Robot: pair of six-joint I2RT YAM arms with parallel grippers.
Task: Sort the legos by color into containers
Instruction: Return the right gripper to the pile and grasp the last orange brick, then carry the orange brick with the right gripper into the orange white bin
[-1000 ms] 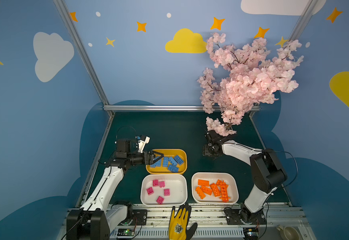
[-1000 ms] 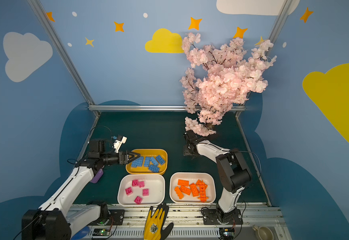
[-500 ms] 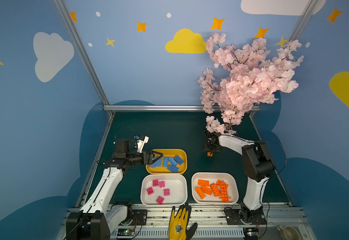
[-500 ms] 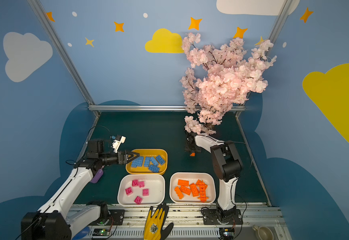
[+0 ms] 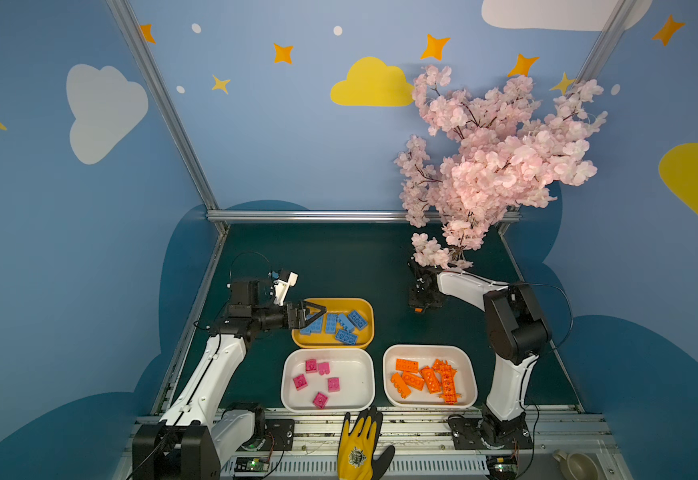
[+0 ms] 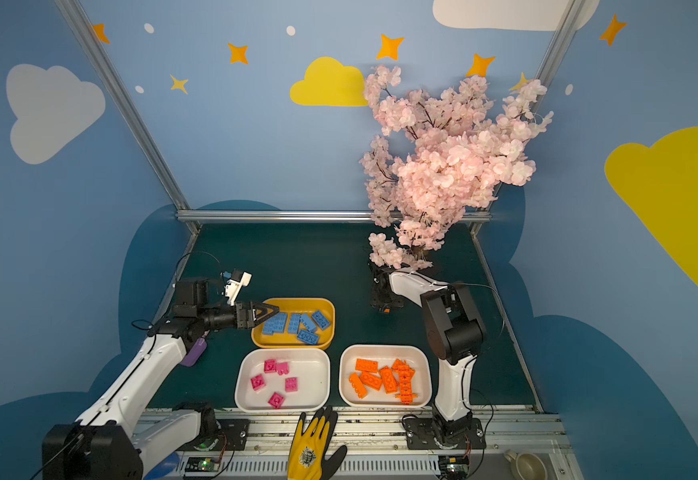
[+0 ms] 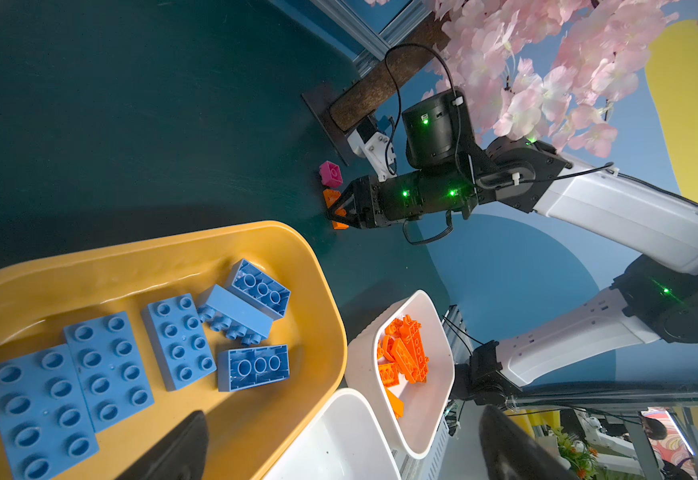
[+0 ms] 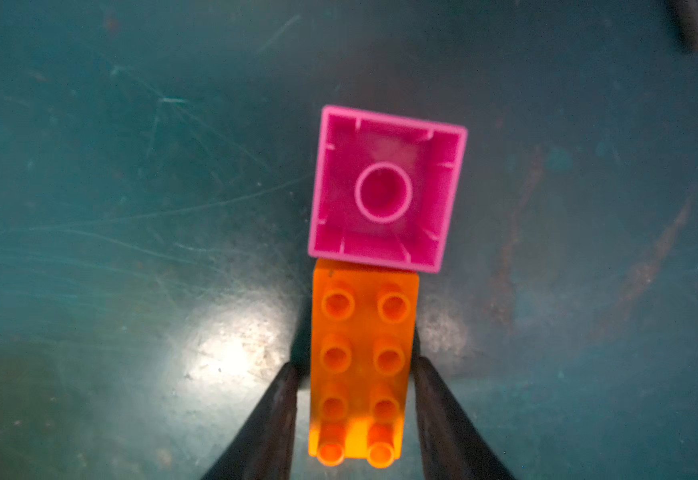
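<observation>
Right wrist view: the right gripper (image 8: 355, 368) is down at the table (image 8: 131, 208). Its two dark fingers (image 8: 272, 415) are drawn in narrow and stand against the long sides of an orange brick (image 8: 362, 332). As far as I can see they touch it, and the brick lies flat on the table, studs up. A pink brick (image 8: 387, 189) lies hollow side up, touching the far end of the orange one.

In both top views this spot is beside the foot of the blossom tree (image 5: 493, 158), well apart from the containers. Only a sliver of the orange brick (image 5: 419, 310) shows under the gripper there, and the pink one is hidden. The left wrist view shows the pair from the side, the pink brick (image 7: 330, 173) just beyond the gripper's tips.

The left gripper (image 5: 312, 313) hangs over the near end of the yellow tray (image 5: 364, 305). It is spread wide and holds nothing. Six blue bricks (image 7: 177, 340) lie in that tray, some studs up and some turned over.

Nearer the front edge, one white tray (image 5: 355, 374) holds five loose pink bricks (image 5: 320, 400). Just beside it, the other white tray (image 5: 468, 374) holds a heap of orange bricks (image 5: 426, 380). A yellow glove (image 5: 360, 440) lies on the rail in front.
</observation>
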